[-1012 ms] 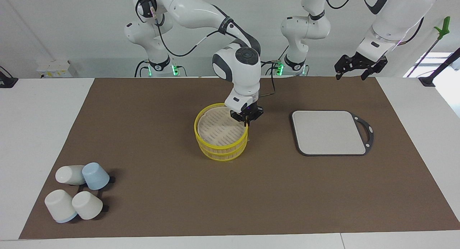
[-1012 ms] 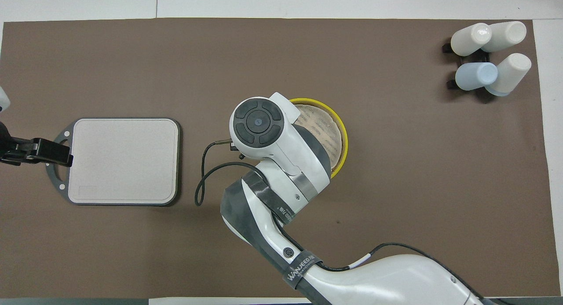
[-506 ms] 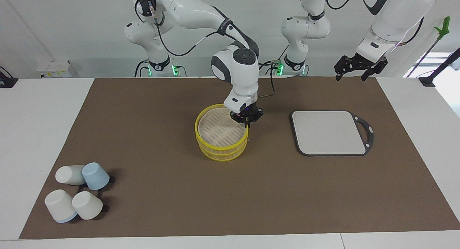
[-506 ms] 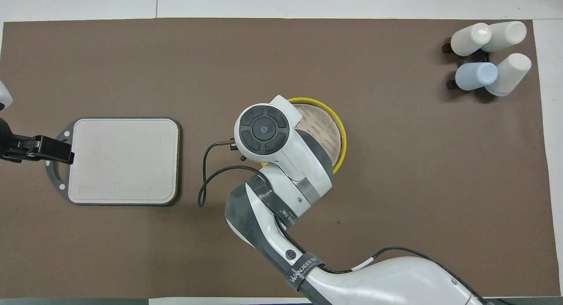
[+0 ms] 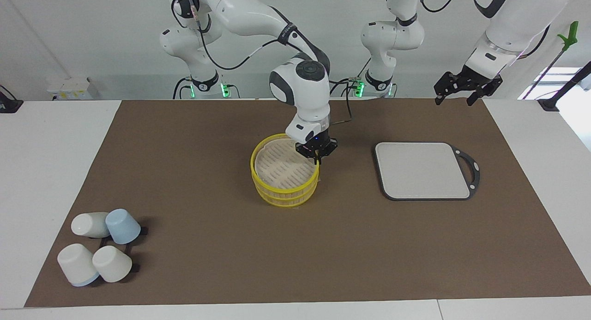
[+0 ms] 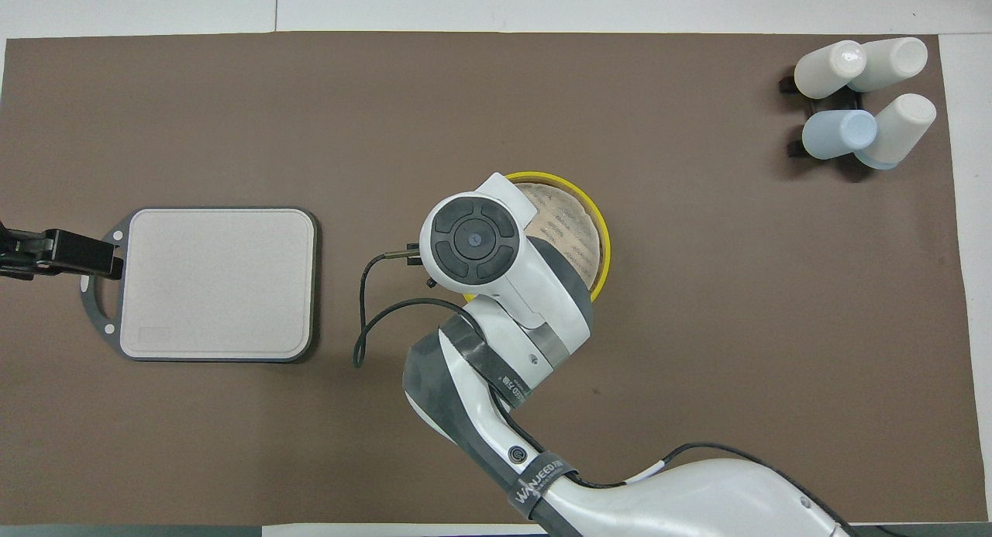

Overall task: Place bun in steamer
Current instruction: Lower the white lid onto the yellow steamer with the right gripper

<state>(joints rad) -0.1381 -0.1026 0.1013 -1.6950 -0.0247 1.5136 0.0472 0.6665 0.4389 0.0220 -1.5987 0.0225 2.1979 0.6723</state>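
Right hand (image 5: 317, 154) seemingly pinches steamer (image 5: 284, 172) rim.

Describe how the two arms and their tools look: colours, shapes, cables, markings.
Both arms are glossy white with rounded segments and dark grey joint bands. The right arm has a round grey end cap, thin black cables looping along it, and a black strap with white lettering. The right tool and left tool are small, black and two-fingered. Green lights glow at the bases.

Two-tier yellow-rimmed steamer (image 5: 285, 178) sits upright mid-table; bun unseen.
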